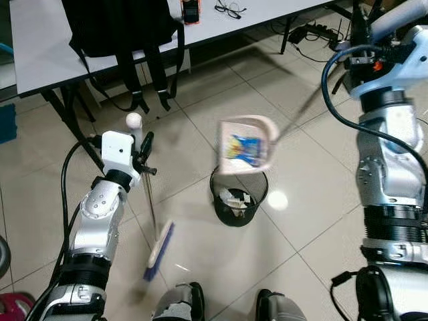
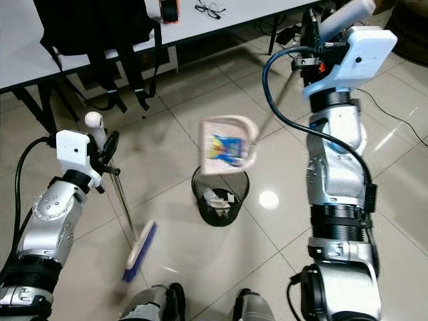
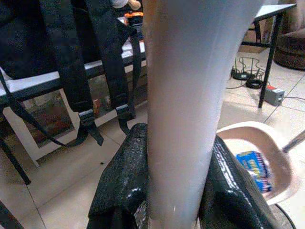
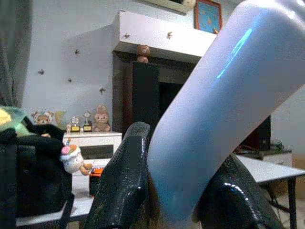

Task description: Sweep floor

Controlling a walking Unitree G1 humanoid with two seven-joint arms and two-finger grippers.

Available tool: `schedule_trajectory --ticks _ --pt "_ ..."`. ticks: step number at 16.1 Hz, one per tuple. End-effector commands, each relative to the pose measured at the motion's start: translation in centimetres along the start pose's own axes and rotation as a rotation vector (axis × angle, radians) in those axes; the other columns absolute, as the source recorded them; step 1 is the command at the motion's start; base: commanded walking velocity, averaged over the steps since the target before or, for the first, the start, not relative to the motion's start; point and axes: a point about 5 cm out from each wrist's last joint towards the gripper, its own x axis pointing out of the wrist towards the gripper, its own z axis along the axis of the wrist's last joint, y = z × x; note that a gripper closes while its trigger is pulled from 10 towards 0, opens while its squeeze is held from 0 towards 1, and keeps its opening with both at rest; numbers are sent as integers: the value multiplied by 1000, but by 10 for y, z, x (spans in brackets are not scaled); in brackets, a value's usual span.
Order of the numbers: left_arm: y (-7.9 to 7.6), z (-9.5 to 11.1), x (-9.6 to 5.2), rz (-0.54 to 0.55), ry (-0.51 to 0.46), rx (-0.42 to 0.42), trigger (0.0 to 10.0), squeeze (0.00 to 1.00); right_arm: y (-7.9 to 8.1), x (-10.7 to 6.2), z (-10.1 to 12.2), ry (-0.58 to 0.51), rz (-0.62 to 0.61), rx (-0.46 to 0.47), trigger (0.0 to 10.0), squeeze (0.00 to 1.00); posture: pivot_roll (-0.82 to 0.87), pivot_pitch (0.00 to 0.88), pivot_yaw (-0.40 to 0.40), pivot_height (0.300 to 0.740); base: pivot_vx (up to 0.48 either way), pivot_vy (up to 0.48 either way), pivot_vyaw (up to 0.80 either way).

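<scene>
Your left pincer [image 3: 162, 191] is clamped on the pale handle of the blue-bristled broom [image 1: 159, 251], whose head rests on the tiled floor [image 1: 301, 200] in front of your feet. Your right pincer [image 4: 176, 191] is closed around the long handle of the beige plastic dustpan [image 1: 246, 144] — it hangs tilted just above the black mesh wastebasket [image 1: 239, 197], with a blue wrapper [image 1: 242, 150] lying in the pan. A black backpack [image 1: 120, 23] sits on the white desk [image 1: 40, 47] beyond.
</scene>
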Motion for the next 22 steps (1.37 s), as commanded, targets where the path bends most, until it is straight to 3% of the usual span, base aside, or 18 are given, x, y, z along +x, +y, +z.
schedule_trajectory --ticks 1,4,8,14,20,21,22 --pt "-1 8 1 -2 -29 18 10000 0 10 0 16 -105 65 -42 10000 0 -7 86 77 740 0 0 0" --pt "-3 9 3 -4 -33 17 10000 0 22 -6 12 -109 130 -77 10000 0 -6 85 76 740 0 0 0" --pt "-5 9 3 -10 -33 20 10000 0 64 -25 -1 -94 362 -178 10000 0 -3 81 75 740 0 0 0" --pt "-6 9 4 -18 -32 26 10000 0 96 -46 -5 -120 575 -247 10000 0 -4 84 74 740 0 0 0" --pt "-8 9 5 -25 -30 26 10000 0 100 -52 -2 -170 671 -358 10000 0 -4 83 73 740 0 0 0" --pt "-8 9 5 -27 -29 26 10000 0 97 -50 -1 -178 655 -389 10000 0 -6 81 75 740 0 0 0" --pt "-9 9 6 -32 -28 26 10000 0 82 -41 4 -186 539 -479 10000 0 -6 81 75 740 0 0 0"
